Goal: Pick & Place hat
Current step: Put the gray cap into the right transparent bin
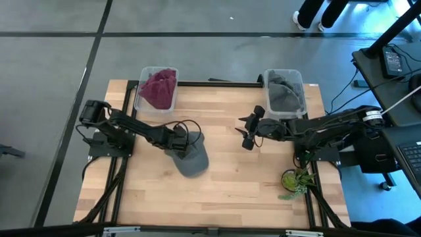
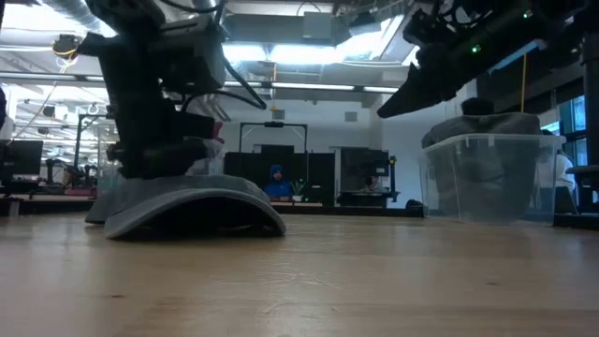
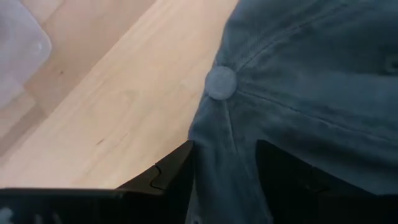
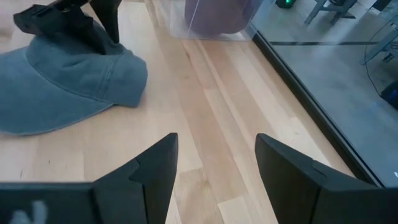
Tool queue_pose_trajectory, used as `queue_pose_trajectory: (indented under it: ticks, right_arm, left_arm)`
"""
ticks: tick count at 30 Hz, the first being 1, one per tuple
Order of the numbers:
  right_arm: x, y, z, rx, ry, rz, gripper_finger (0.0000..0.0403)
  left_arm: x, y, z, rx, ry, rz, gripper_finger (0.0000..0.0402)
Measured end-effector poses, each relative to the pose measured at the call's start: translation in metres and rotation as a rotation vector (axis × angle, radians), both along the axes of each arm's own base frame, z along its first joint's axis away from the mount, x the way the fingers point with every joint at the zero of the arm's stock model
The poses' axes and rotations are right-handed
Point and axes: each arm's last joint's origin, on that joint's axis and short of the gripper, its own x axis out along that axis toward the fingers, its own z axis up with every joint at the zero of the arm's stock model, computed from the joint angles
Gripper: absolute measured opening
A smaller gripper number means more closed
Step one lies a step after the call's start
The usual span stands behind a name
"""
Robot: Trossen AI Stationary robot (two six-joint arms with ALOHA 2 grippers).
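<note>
Grey hat [image 1: 191, 158] lies on the desk [image 1: 230, 184], its crown between the left gripper's open fingers; right gripper [image 1: 247, 133] hovers right, jaws spread.

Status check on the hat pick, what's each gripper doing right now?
Left gripper down on grey cap, fingers astride crown fabric, cap flat on table. Right gripper open, empty, hovering mid-table. Nothing in the way.

**Even light above, backlight at table height**

The table [image 1: 250, 178] is evenly lit from overhead, with soft shadows. In the low view, ceiling lights [image 2: 309, 51] glare and the arms are reduced to silhouettes. The hat [image 3: 298, 93] is slightly blurred in the left wrist view.
</note>
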Motion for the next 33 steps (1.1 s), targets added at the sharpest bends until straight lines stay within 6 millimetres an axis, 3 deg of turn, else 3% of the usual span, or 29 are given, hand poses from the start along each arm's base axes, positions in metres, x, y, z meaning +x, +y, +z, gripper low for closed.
queue_pose_trajectory:
  ticks: [11, 17, 22, 28, 33]
  right_arm:
    - [0.003, 0.000, -0.006, -0.001, 0.028, 0.000, 0.0214]
    - [0.003, 0.000, -0.006, 0.000, 0.027, -0.001, 0.0214]
    - [0.003, 0.000, -0.006, 0.001, 0.026, -0.001, 0.0213]
    - [0.003, 0.000, -0.006, 0.001, 0.026, -0.001, 0.0214]
    - [0.004, 0.001, -0.006, 0.026, 0.018, 0.004, 0.0214]
  left_arm:
    - [0.005, 0.000, -0.011, 0.069, -0.013, 0.032, 0.0162]
    - [0.006, 0.000, -0.012, 0.068, 0.042, -0.126, 0.0150]
    - [0.008, -0.001, -0.016, 0.064, 0.077, -0.222, 0.0107]
    - [0.010, -0.002, -0.016, 0.084, 0.080, -0.280, 0.0017]
    - [0.014, -0.004, -0.006, 0.118, 0.073, -0.348, 0.0006]
